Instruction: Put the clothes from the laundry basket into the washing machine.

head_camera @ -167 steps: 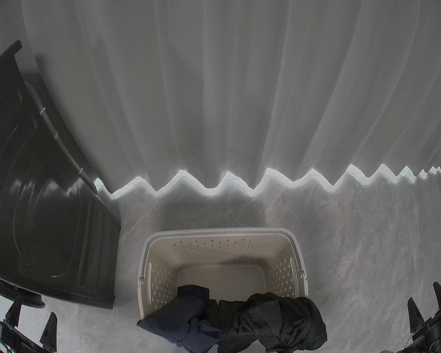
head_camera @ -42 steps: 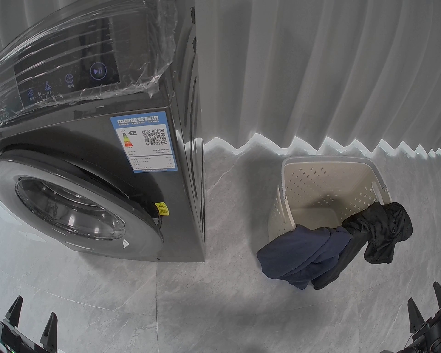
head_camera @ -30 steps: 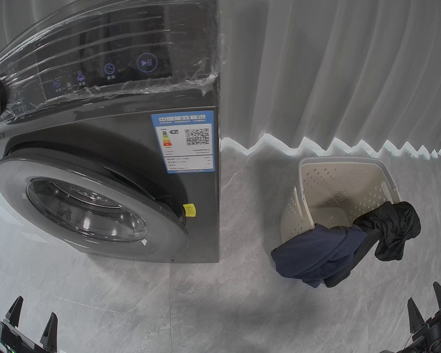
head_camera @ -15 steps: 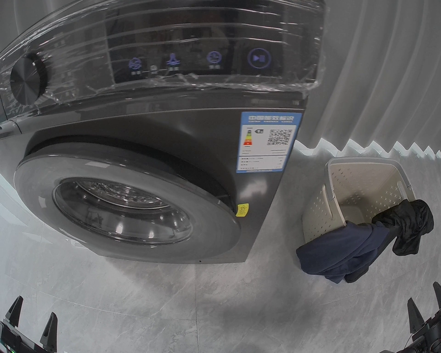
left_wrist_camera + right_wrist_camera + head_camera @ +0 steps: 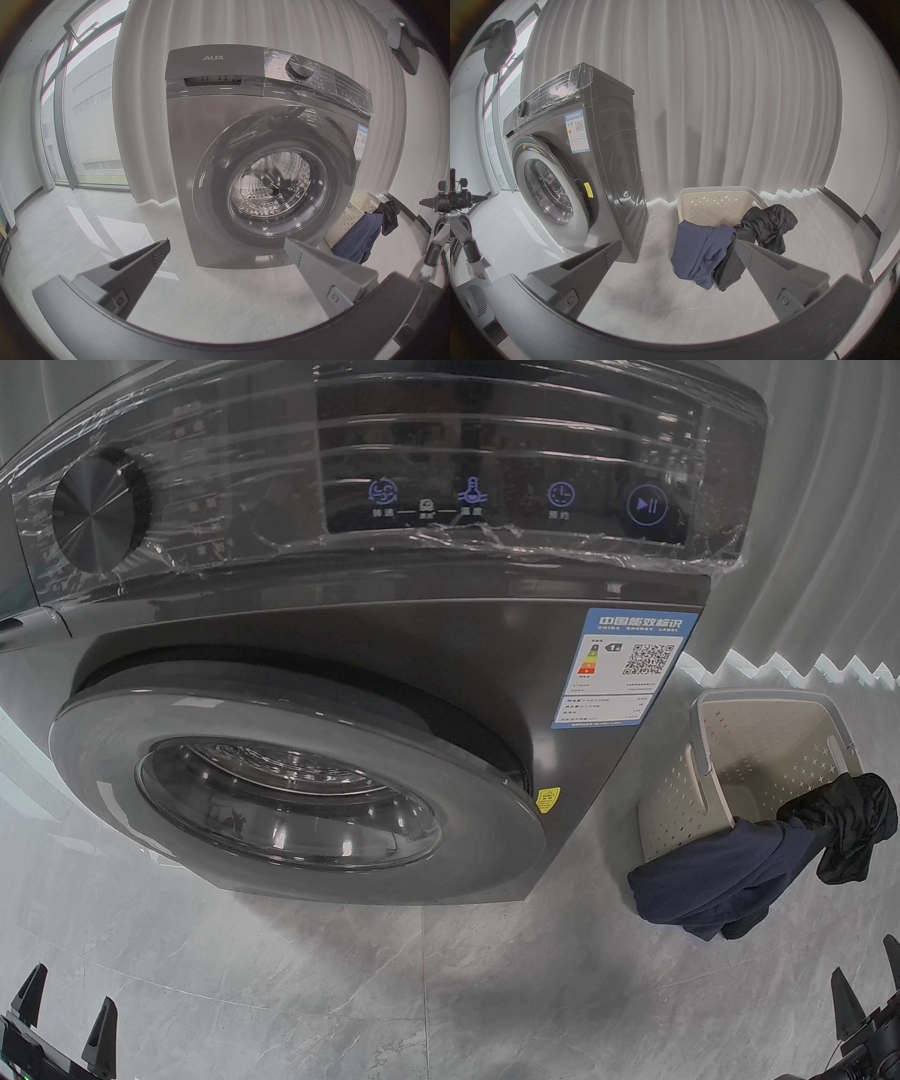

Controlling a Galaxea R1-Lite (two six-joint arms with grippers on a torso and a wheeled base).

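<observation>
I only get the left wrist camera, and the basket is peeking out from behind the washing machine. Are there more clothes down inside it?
Observer: From the head view, what shows of the inside of the laundry basket is bare. The navy garment and the black garment hang over its near rim.
Operator: Is the other claw holding something?
Observer: No. In the right wrist view the right gripper has its fingers wide apart, gripping nothing.
Operator: Are the buttons glowing?
Observer: The head view shows a row of blue symbols on the control panel, under clear plastic wrap.
</observation>
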